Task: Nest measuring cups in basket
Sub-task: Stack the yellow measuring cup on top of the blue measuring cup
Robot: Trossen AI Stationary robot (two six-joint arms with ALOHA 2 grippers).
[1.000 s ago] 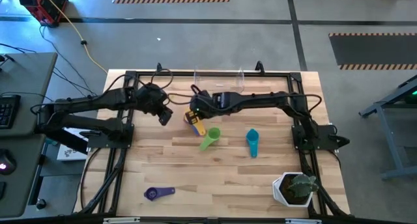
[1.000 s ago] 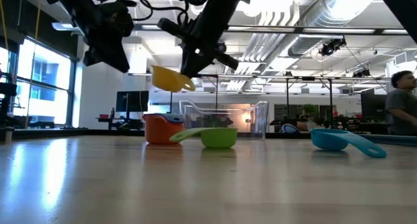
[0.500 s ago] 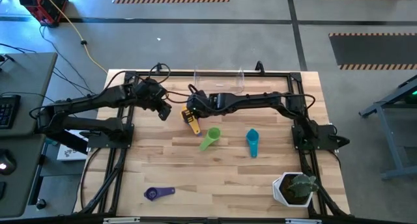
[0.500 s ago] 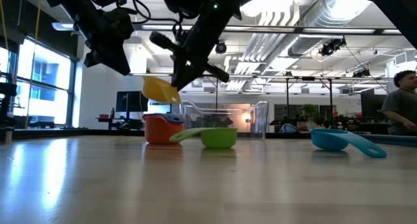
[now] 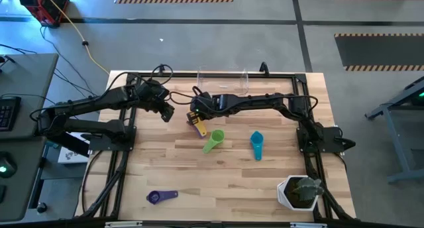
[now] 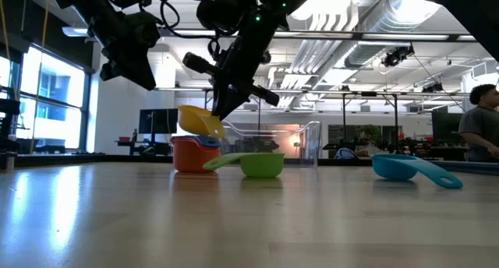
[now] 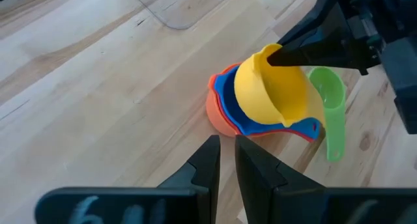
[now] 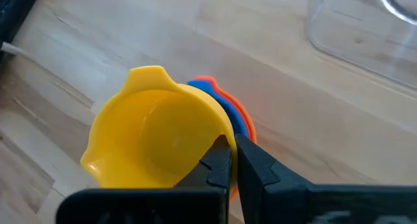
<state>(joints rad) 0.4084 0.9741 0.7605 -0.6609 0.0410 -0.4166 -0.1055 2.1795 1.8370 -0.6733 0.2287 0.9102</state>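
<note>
Lowered since a second ago, our right gripper [image 8: 229, 160] pinches the yellow cup [image 8: 153, 136] over the stacked cups [image 7: 225, 110]; left gripper [image 7: 223, 160] nearly closed, empty.

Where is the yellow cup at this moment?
In the low view, the yellow cup hangs tilted in the right end effector, just above the orange and blue stack, left of the green cup.

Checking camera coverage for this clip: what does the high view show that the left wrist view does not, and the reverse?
Only the high view shows the purple cup, the teal cup, the white plant pot and both arms whole.

Only the left wrist view shows the stack under the yellow cup: blue cup nested over red and orange, resting on the table outside the clear basket.

Both show the right hand shut on the yellow cup's rim, the green cup beside the stack, and the left hand.
</note>
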